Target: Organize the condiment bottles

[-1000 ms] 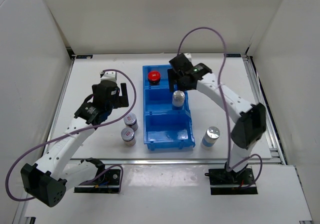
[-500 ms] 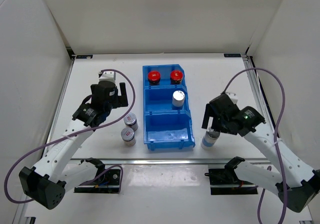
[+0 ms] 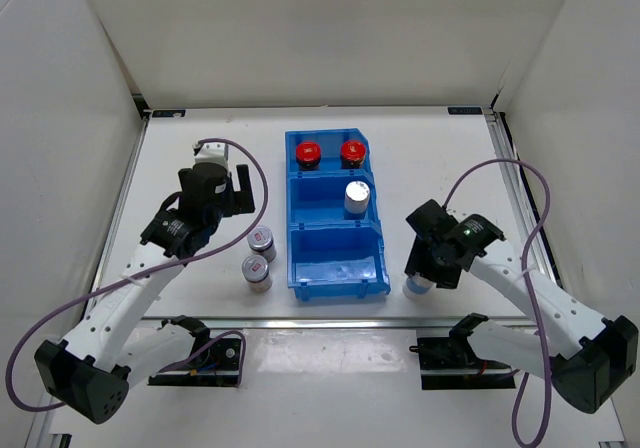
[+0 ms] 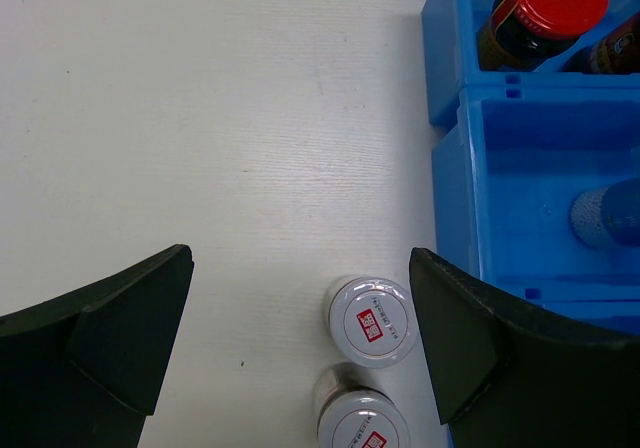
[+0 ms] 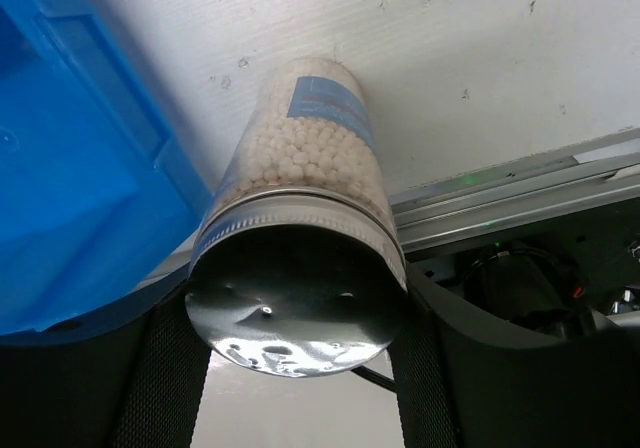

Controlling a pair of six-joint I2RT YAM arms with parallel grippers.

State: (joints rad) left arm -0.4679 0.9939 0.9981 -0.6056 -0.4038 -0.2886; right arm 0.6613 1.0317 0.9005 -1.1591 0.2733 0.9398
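Arms from above?
— Your left arm [image 3: 135,273] bends over the left of the white surface [image 3: 200,133]; your right arm [image 3: 530,298] reaches down beside the blue bin [image 3: 335,290]. White walls [image 3: 320,38] stand round. Two red-capped bottles [image 3: 309,152] sit in the far compartment, a silver-capped bottle [image 3: 357,196] in the middle one.
Left wrist?
— Your left claw [image 4: 300,258] gapes wide over two grey-topped bottles [image 4: 372,320], left of the bin.
Right wrist?
— Your right claw [image 5: 295,353] grips the blue-white bottle [image 5: 310,158], standing on the surface beside the bin.

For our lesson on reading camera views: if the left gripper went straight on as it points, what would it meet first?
The left gripper, open, would likely meet the bare table beyond the grey-topped bottles first; depth is unclear.
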